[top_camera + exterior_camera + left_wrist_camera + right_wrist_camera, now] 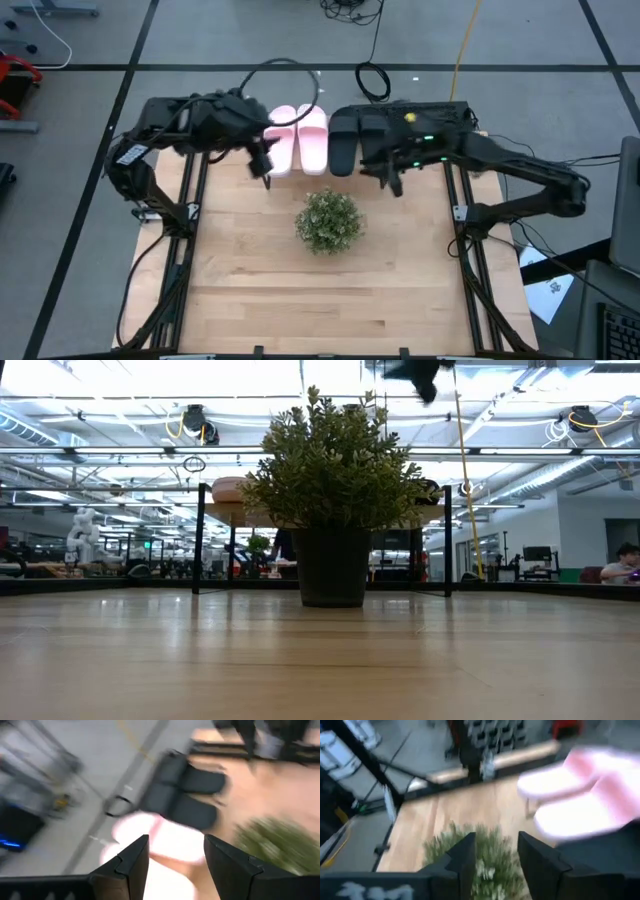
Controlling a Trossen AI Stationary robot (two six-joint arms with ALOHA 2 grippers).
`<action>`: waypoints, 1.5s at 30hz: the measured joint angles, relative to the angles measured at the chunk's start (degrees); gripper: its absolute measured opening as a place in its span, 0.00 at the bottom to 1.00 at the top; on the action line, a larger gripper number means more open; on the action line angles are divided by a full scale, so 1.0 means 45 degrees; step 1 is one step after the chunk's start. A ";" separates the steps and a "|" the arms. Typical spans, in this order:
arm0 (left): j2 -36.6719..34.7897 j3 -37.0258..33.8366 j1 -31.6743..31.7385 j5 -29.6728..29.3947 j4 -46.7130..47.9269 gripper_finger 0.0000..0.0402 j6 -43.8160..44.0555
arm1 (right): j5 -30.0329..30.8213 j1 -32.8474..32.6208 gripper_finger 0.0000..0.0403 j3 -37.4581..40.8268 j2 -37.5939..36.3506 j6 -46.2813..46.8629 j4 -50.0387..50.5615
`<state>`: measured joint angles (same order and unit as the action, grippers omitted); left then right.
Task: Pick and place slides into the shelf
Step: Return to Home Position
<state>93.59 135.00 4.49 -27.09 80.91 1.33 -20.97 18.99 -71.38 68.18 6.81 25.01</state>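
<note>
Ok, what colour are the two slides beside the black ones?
Pale pink. The pink slides show clearest in the high view.

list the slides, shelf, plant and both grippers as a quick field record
bushy green potted plant: middle of the light wooden table
low light wooden shelf with black legs: far end of the table, behind the plant
pale pink slides: side by side on the shelf, left half
matte black slides: beside the pink pair, right half
left gripper: open, empty, by the pink pair
right gripper: open, empty, by the black pair
</note>
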 joint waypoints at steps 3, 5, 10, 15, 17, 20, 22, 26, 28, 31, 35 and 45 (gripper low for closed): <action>-0.0516 0.0000 -0.0005 0.1604 0.1008 0.47 0.0904 | 0.0749 -0.0175 0.27 -0.0306 -0.1200 -0.0037 0.0021; -0.1061 -0.0003 -0.0005 0.2169 0.1671 0.47 0.1719 | 0.1004 -0.0181 0.20 -0.0324 -0.2084 -0.0045 0.0064; -0.2825 -0.0390 -0.0631 0.2312 0.2003 0.47 0.2836 | 0.1043 -0.0045 0.02 -0.0221 -0.4317 -0.0559 0.0598; -0.5048 -0.2424 -0.1925 0.0763 0.1971 0.47 0.3974 | 0.0976 -0.0056 0.04 0.0536 -0.6548 -0.0555 0.0779; -0.6158 -0.3891 -0.2498 0.0627 0.1797 0.47 0.4259 | 0.0967 -0.0073 0.03 0.1034 -0.7408 -0.0290 0.0776; -0.8024 -0.7079 -0.3322 0.0611 0.0005 0.47 0.4612 | 0.1004 -0.0070 0.02 0.2033 -0.8630 0.0021 0.0647; -0.9422 -0.9552 -0.3821 0.0620 -0.1754 0.47 0.4689 | 0.0977 -0.0070 0.01 0.2716 -0.9348 0.0000 0.0389; -1.2102 -1.4240 -0.4572 0.0688 -0.4802 0.47 0.5100 | 0.0947 -0.0070 0.00 0.4028 -1.0773 0.0852 0.0337; -1.3400 -1.6384 -0.4844 0.0682 -0.5987 0.47 0.5619 | 0.0929 -0.0074 0.00 0.4850 -1.1395 0.1949 0.0009; -1.5195 -1.9326 -0.5189 0.0581 -0.8373 0.47 0.5759 | -0.0143 -0.0070 0.00 0.6336 -1.2199 0.2418 -0.0996; -1.7120 -2.2699 -0.5512 0.0571 -1.1620 0.47 0.5349 | -0.3220 -0.0079 0.00 0.8552 -1.2841 0.2332 -0.3718; -1.9288 -2.7892 -0.5945 0.0691 -1.6124 0.47 0.5508 | -0.6146 -0.0073 0.00 1.1839 -1.3106 0.3650 -0.8173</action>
<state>6.80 9.48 -22.26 -23.98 8.35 26.12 -48.62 18.66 -18.11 9.20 23.23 -11.77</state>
